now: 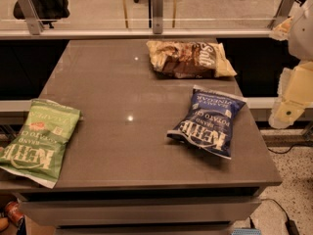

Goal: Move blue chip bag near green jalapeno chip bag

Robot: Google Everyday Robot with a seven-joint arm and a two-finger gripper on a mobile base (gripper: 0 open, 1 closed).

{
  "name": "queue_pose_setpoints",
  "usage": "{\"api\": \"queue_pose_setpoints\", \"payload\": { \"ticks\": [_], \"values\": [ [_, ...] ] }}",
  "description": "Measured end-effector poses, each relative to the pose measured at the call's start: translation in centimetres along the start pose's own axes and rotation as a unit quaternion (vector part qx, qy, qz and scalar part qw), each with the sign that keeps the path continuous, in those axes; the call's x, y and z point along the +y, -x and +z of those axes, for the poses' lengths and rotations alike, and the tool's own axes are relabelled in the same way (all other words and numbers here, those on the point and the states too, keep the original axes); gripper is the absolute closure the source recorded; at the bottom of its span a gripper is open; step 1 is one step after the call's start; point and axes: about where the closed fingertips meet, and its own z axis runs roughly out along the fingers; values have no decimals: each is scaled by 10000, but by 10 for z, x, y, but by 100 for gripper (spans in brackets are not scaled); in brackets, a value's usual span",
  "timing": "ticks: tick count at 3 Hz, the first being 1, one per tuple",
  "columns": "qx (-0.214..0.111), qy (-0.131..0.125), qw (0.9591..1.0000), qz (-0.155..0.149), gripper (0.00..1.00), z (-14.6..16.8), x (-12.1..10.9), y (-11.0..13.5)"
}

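Note:
The blue chip bag [208, 122] lies flat on the right part of the brown table [122, 82], near its front right corner. The green jalapeno chip bag [38, 140] lies at the table's front left and hangs partly over the left edge. My gripper [289, 106] hangs at the right edge of the view, beyond the table's right side, off to the right of the blue bag and apart from it. It holds nothing that I can see.
A tan-and-brown chip bag [190, 58] lies at the back right of the table. A glass railing with metal posts [157, 11] runs behind the table. A cable [286, 214] lies on the speckled floor at the right.

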Motion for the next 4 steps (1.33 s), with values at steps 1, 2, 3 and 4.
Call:
{"api": "queue_pose_setpoints", "payload": {
  "ticks": [1,2,3,4],
  "values": [
    [0,-1,10000,0,0,0,0,0],
    [-54,38,9998,-188,0,-2,0,2],
    [-64,127,9962,-856,0,5,2,13],
    [-116,286,9845,-1726,0,21,8,24]
  ]
}}
